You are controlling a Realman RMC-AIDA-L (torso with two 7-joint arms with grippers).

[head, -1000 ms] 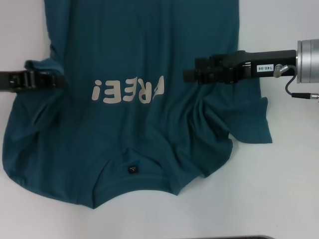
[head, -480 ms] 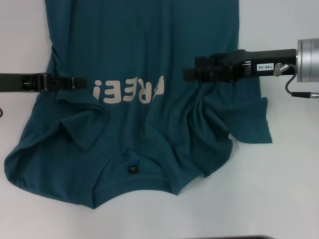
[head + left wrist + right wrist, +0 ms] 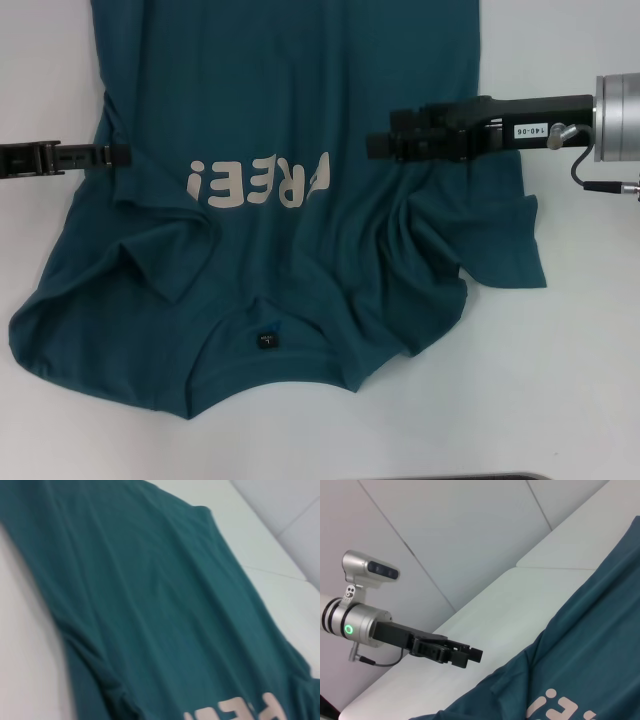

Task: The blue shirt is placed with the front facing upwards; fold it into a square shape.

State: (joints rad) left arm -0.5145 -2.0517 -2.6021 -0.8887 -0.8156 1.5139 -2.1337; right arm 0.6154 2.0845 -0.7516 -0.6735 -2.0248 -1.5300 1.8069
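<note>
The blue shirt (image 3: 290, 90) lies front up on the white table, with the off-white "FREE!" print (image 3: 256, 185) upside down and the neckline label (image 3: 266, 341) near me. Its left sleeve (image 3: 160, 255) is folded inward onto the body. My left gripper (image 3: 120, 155) is at the shirt's left edge, level with the print, and holds no cloth; it also shows in the right wrist view (image 3: 472, 655). My right gripper (image 3: 375, 147) is over the shirt just right of the print, where wrinkles bunch beneath it. The right sleeve (image 3: 505, 250) lies spread outward.
The white table (image 3: 560, 380) extends around the shirt on the left, right and near sides. A dark edge (image 3: 450, 477) runs along the table's near border. Pale wall panels (image 3: 470, 530) stand behind the table in the right wrist view.
My left gripper pushed right across the shirt, folding the left sleeve inward, then drew back to the shirt's left edge, leaving the sleeve folded. My right gripper moved only slightly.
</note>
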